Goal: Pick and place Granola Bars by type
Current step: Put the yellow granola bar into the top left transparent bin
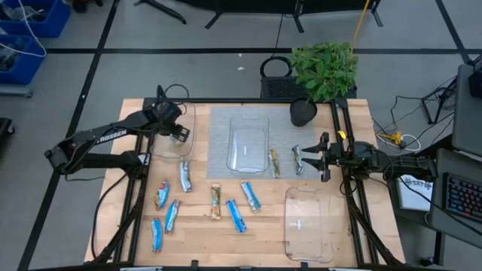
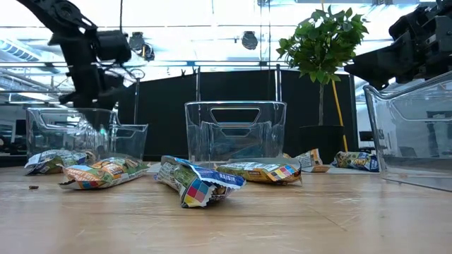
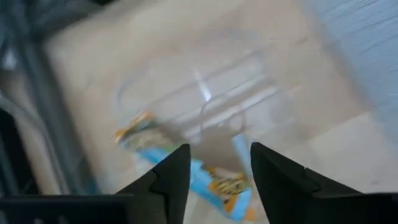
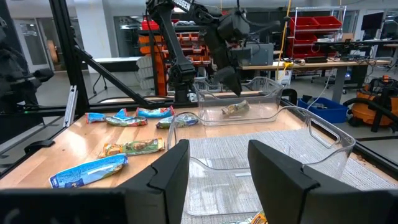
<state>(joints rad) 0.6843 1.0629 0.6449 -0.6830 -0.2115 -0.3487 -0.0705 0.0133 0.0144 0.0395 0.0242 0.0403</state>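
Several wrapped granola bars lie flat on the wooden table near its front: blue ones (image 1: 250, 196), a tan one (image 1: 215, 202) and a silver one (image 1: 185, 175). A tan bar (image 1: 274, 162) and a silver bar (image 1: 299, 158) lie beside the middle tray. My left gripper (image 1: 179, 134) hangs open over the left clear tray (image 1: 167, 143). One bar (image 4: 236, 109) is falling toward that tray's floor under it, and shows blurred in the left wrist view (image 3: 214, 180). My right gripper (image 1: 320, 156) is open, level, just right of the silver bar, touching nothing.
A middle clear tray (image 1: 248, 143) stands on a grey mat, and a third clear tray (image 1: 307, 223) sits at the near right. A potted plant (image 1: 324, 71) stands at the far edge. Dark frame rails run along both table sides.
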